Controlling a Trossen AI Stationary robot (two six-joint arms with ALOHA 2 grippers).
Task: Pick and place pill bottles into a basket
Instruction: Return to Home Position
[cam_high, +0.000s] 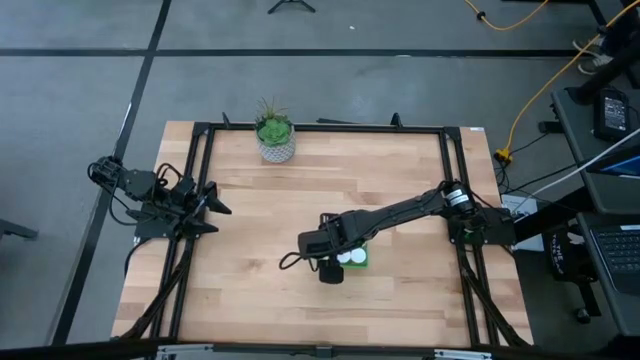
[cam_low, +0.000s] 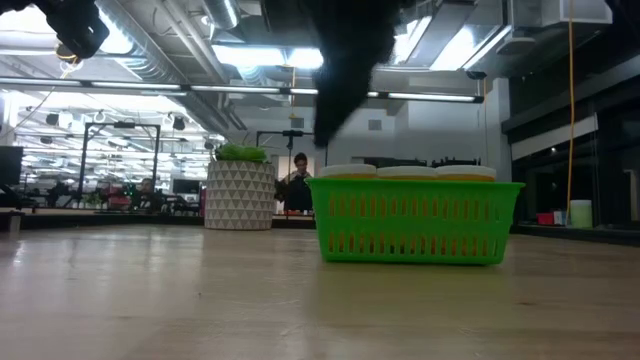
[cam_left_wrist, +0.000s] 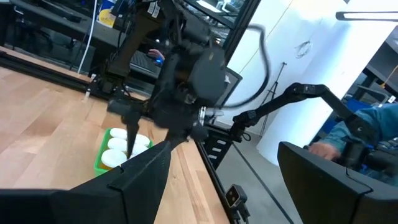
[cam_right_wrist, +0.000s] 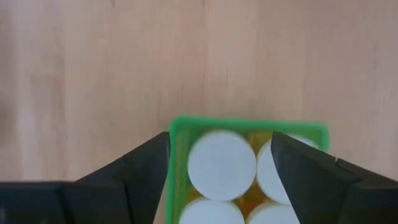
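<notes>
1. Table (cam_high: 250, 290): I see no bottle outside the basket (cam_high: 361, 260), so I judge that only my retreat home is left.
2. Right arm: I should rise straight up first, then pull back toward 3 o'clock, clear of wall and caps.
3. Basket: just 4 o'clock of table centre, holding the pill bottles (cam_right_wrist: 222, 164) caps up.
4. Right gripper (cam_high: 332, 270): directly above the basket, fingers spread, empty.
5. Left gripper (cam_high: 208, 208): parked at the 9 o'clock edge, fingers apart.

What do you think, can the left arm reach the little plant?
Probably yes. The left hand sits open at the left edge of the table, and only bare wood lies between it and the plant.
</notes>
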